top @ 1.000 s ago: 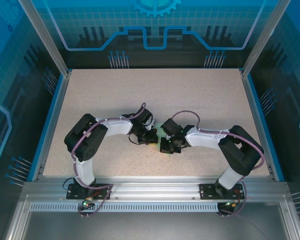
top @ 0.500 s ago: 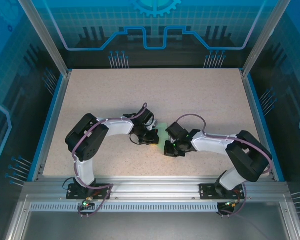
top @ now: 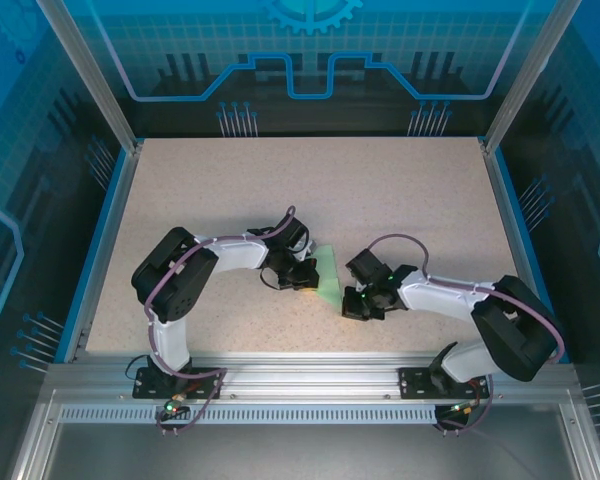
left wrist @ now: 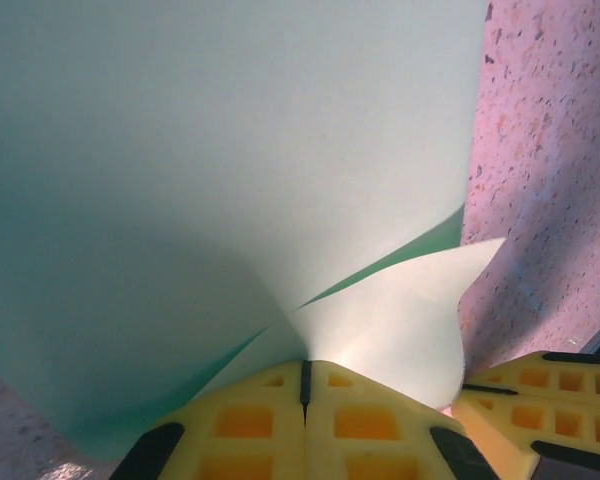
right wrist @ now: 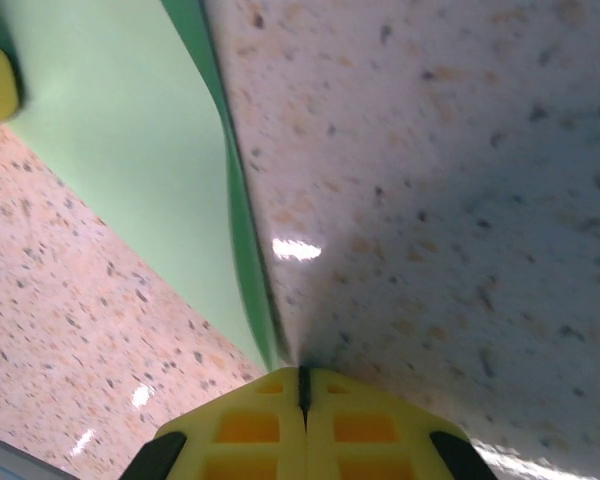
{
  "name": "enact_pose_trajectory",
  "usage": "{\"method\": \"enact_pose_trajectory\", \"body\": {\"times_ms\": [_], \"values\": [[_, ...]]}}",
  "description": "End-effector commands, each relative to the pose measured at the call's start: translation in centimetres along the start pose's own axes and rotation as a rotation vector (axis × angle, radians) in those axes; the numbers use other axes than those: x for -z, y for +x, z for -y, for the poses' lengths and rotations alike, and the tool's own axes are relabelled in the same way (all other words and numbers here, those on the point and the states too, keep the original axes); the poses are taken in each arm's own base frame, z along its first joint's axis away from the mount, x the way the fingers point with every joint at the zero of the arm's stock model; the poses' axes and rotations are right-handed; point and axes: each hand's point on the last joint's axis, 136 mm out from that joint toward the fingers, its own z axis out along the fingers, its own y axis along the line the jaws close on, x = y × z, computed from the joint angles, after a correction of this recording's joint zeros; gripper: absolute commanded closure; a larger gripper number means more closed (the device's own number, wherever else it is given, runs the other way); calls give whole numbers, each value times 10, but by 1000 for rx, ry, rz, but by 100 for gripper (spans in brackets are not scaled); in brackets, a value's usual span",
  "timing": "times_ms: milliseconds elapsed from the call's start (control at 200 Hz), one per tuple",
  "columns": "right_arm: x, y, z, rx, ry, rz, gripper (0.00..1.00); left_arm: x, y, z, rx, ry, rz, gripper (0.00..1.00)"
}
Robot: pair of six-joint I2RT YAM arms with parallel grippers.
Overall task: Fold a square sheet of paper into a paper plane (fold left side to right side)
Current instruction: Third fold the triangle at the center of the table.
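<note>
The square sheet of paper (top: 327, 272), pale mint green, lies partly lifted between my two grippers at the table's middle. My left gripper (top: 302, 272) sits at its left side. In the left wrist view the sheet (left wrist: 230, 160) rises in front of the camera, and its creases run into the closed seam of my left gripper (left wrist: 305, 372), shut on it. My right gripper (top: 352, 300) is at the sheet's lower right. Its jaws (right wrist: 302, 378) are shut, and the sheet's raised edge (right wrist: 242, 230) runs straight into their tip.
The speckled table (top: 310, 180) stretches wide behind both arms, ringed by a blue rim and glass walls. The right gripper's yellow fingers (left wrist: 540, 400) show close beside the left one. A metal rail (top: 310, 375) runs along the near edge.
My right gripper has slid right and toward the near edge, and more of the green sheet shows between the grippers. The left gripper has stayed nearly where it was.
</note>
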Motion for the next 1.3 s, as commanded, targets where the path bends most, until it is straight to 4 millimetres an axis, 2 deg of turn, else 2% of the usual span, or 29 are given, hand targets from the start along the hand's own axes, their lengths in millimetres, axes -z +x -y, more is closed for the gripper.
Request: {"method": "enact_pose_trajectory", "body": {"times_ms": [0, 65, 140, 490, 725, 935, 1150, 1290], "values": [[13, 5, 1, 30, -5, -22, 100, -12, 17, -41, 55, -149, -52, 97], [18, -1, -15, 61, -68, 2, 99, -12, 17, -40, 53, -148, -52, 97], [18, -7, -24, 76, -95, 17, 99, -12, 17, -40, 53, -147, -51, 96], [4, -36, -45, 83, -103, 53, 100, -13, 18, -38, 50, -147, -55, 96], [-10, -26, -23, 30, -41, 0, 100, -12, 18, -36, 47, -141, -53, 96], [-22, -13, -1, -4, 28, -61, 100, -6, 12, -25, 26, -112, -30, 93], [-25, -2, 17, -15, 88, -98, 100, 25, 4, 5, -38, -38, 53, 87], [-26, 2, 22, -16, 102, -109, 100, 42, 11, 25, -80, 33, 79, 88]]}}
